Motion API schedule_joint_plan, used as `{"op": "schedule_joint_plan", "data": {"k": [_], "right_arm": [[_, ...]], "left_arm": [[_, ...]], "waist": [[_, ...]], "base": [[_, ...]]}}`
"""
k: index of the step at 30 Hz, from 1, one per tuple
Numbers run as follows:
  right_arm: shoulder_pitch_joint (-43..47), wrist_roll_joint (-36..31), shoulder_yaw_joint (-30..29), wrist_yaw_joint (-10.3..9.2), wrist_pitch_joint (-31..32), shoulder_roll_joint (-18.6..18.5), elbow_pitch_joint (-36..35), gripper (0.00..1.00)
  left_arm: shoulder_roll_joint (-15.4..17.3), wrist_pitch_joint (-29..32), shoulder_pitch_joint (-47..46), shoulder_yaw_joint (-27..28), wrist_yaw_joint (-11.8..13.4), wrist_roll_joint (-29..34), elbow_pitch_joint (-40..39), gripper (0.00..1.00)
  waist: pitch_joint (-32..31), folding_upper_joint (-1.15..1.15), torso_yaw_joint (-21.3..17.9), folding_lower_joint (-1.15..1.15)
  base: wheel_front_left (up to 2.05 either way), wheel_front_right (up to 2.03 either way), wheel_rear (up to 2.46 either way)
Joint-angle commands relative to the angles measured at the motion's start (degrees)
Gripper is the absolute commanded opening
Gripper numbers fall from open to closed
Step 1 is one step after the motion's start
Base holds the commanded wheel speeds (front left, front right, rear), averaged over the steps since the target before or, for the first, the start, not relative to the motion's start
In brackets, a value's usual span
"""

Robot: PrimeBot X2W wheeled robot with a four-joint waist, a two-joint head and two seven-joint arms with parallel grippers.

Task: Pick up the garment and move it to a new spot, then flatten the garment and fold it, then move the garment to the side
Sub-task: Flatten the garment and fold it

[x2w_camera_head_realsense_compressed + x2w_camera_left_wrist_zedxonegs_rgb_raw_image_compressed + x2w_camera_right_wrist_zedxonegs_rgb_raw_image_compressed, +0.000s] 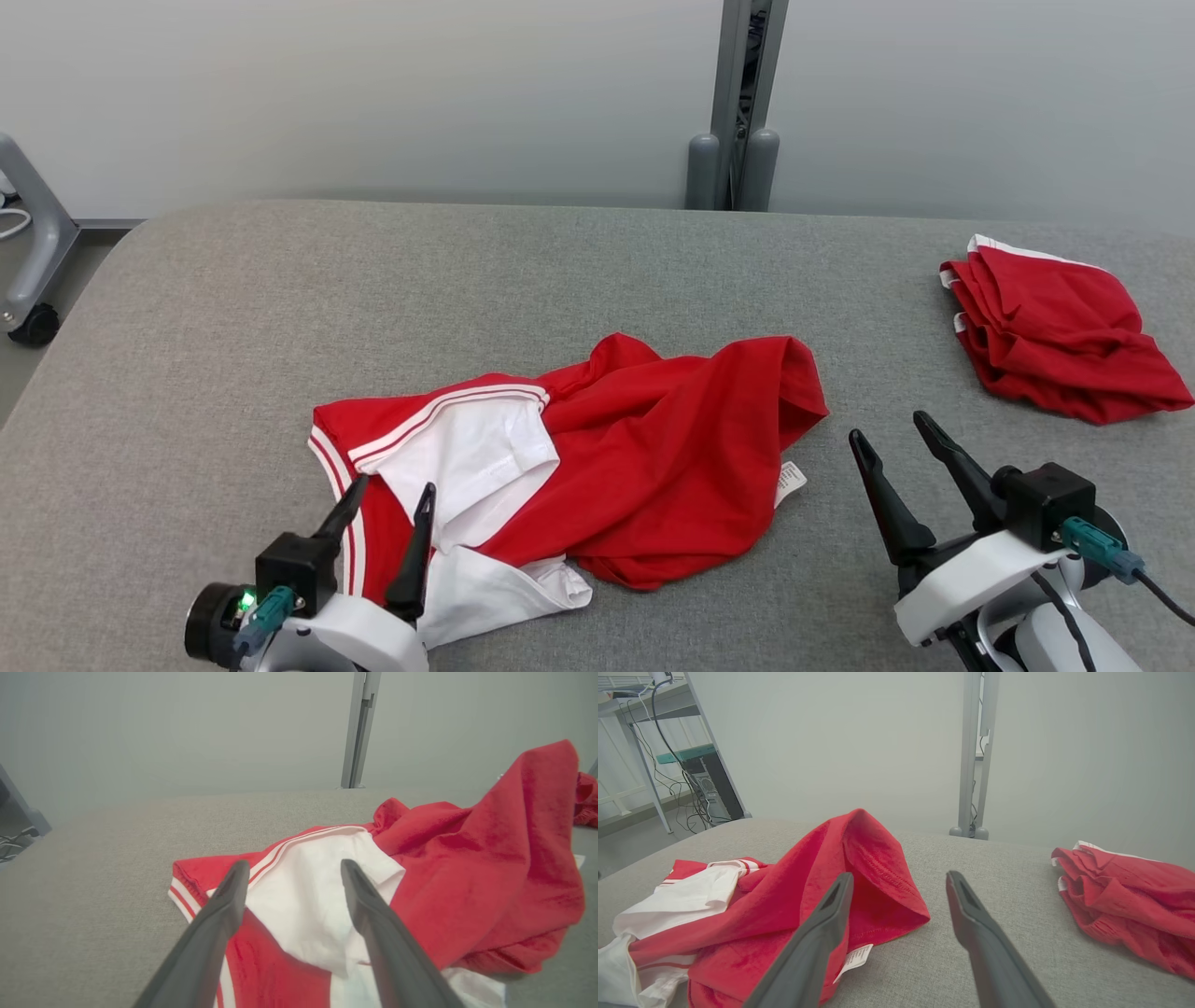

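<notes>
— At the lower left of the frame, the left fingers (418, 541) stand spread apart and empty, their tips over the white panel of the garment (653, 448). And lower right?
— Right fingers (887, 504) are equally wide, holding nothing, just beside the garment's red hem and near its care label (792, 483).
— And the garment itself?
— Crumpled mid-frame on the grey counter (560, 271), not yet lifted by my reading.
— What could spoil the pick?
— The heap is layered. A pinch from the left may catch only the top white fold, so the rest drags or slides free. The right might close on the label alone.
— Further back?
— A second red garment (1055, 336) lies at the upper right, well apart. Carrying the load that way risks tangling the two; the bare upper left looks safer.
</notes>
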Motion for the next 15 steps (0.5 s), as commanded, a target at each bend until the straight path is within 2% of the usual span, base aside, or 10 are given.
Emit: {"op": "schedule_joint_plan", "data": {"k": [1,15], "right_arm": [[0.14,0.22,-0.04,-0.01,-0.04,-0.38,0.11,1.0],[-0.71,0.78,0.43,-0.01,-0.04,-0.7,0.32,1.0]], "left_arm": [[0.2,-0.19,0.29,-0.16,-0.19,-0.45,0.44,1.0],[0.94,-0.06,-1.19,-7.3,-0.24,-5.84,12.68,1.0]], "waist": [[0.02,0.0,0.01,0.0],[1.24,0.0,-1.01,0.0]], "base": [[0.0,0.0,0.0],[0.0,0.0,0.0]]}}
